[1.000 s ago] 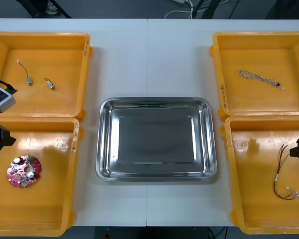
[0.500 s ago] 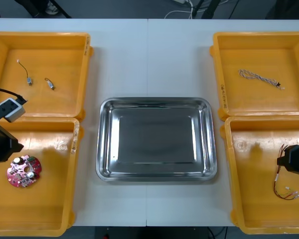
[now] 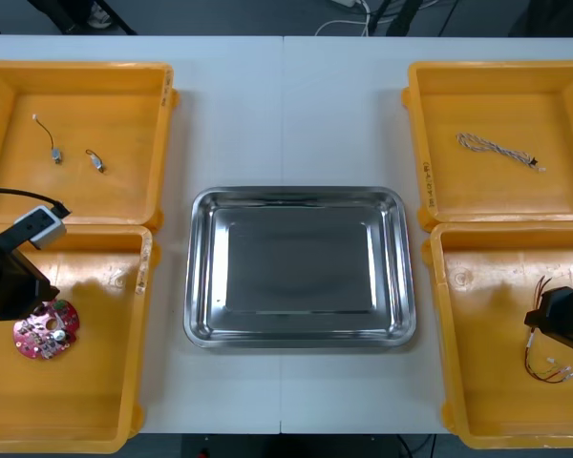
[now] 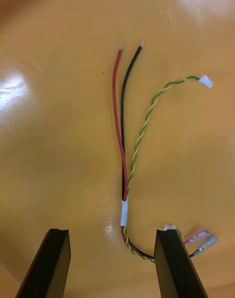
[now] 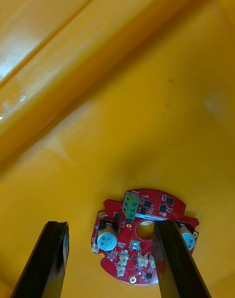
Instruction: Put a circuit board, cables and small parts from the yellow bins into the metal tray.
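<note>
Table point(image 3: 286, 95): metal tray point(image 3: 204, 267) shiny; left pincer point(image 5: 110, 225) spread over circuit board point(image 5: 147, 207); right pincer point(image 4: 111, 232) spread (over cables point(image 4: 124, 211))

Wears matte black throughout: left gripper point(image 5: 110, 223) and right gripper point(image 4: 112, 231) with flat, slab-like fingers point(image 5: 51, 259), square-cut at the tips. Carries a small light-grey box point(image 3: 34, 228) with a dark end on the left arm point(image 3: 5, 284), fed by a thin black cable point(image 3: 10, 192). Ends the right arm point(image 3: 562, 321) in a dark, angular housing.
</note>
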Controlling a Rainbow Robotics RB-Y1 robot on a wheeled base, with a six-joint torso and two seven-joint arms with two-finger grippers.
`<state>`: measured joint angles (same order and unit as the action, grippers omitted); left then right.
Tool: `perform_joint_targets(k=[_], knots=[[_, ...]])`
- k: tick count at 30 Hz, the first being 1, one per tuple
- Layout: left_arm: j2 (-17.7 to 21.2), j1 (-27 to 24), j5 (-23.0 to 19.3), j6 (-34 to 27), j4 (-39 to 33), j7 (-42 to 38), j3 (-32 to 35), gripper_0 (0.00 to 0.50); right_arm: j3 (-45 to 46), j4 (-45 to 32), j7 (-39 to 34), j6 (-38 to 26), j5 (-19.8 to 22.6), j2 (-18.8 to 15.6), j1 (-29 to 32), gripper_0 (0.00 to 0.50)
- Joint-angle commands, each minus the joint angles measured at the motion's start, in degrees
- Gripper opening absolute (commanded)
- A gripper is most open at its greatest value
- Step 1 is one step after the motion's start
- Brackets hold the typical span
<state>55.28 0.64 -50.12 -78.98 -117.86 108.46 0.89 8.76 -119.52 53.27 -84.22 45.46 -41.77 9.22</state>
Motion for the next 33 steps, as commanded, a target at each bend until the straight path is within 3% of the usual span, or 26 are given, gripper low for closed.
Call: perform_joint_targets(k=[1, 13, 33], knots=[[3.17, 1.12, -0.25, 1.46, 0.0, 6.68, -1.68, 0.5, 1.88, -1.42, -1.42, -0.15, -0.11, 0.46, 2.47, 0.5], [3.61, 1.12, 2.04, 4.01, 1.41, 7.47, -5.9, 0.5, 1.61, -0.19, -3.79, 0.11, 0.42, 0.63, 2.38, 0.5], [3.61, 1.03, 4.5, 5.85, 1.94, 8.08, -9.33, 0.5, -4.63, -0.1, -5.2, 0.11, -4.5, -0.6, -1.05, 0.5]])
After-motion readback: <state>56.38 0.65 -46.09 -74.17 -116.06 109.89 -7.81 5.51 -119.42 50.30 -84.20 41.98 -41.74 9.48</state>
